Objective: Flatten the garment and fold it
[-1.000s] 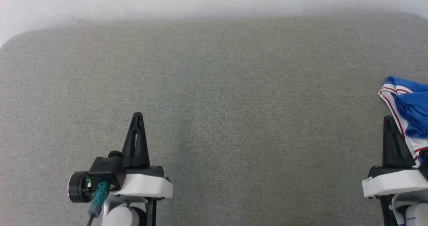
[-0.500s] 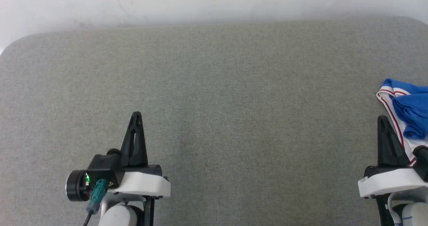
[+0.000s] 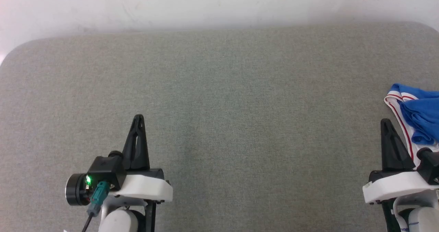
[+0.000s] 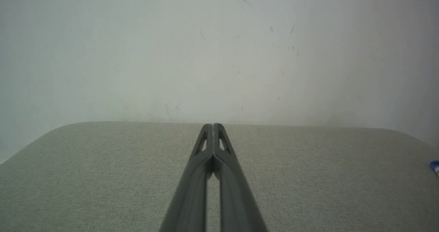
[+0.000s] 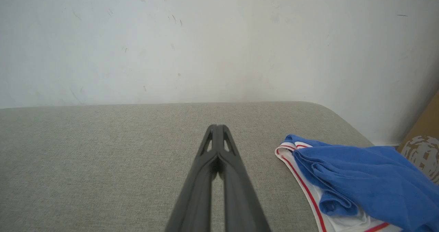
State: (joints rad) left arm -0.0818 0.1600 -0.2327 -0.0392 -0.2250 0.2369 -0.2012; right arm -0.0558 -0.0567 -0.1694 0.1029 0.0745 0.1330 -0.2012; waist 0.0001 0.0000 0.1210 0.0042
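A gray fabric-covered counter (image 3: 219, 88) with rounded corners stands against a scuffed white wall (image 3: 219, 2).

Head view: the left end effector (image 3: 138, 117) sits at the lower left and the right end effector (image 3: 386, 121) at the lower right. Each has its two dark fingers pressed together on nothing. The shirt (image 3: 420, 112) lies bunched at the right edge of the frame, just beside the right end effector. Blue cloth is heaped over a white part with red stripe trim, and the frame edge cuts off the rest. Compared with a second ago the whole picture has slid, the counter's far edge sitting lower and the shirt a little further in. That points to the camera turning, not the shirt moving.

Left wrist view: the left end effector's (image 4: 212, 125) closed fingers point across bare counter toward the wall. A sliver of the shirt (image 4: 435, 165) shows at the far right edge, well apart.

Right wrist view: the right end effector's (image 5: 216, 126) fingers meet at the tips, and the shirt (image 5: 360, 170) is crumpled at the lower right, near them but not touching. Brown cardboard (image 5: 423, 139) shows past the counter's corner.

The task looks barely begun: the shirt is untouched and off to one side. It probably has to be brought to the middle before any flattening, and the fingers must part first.
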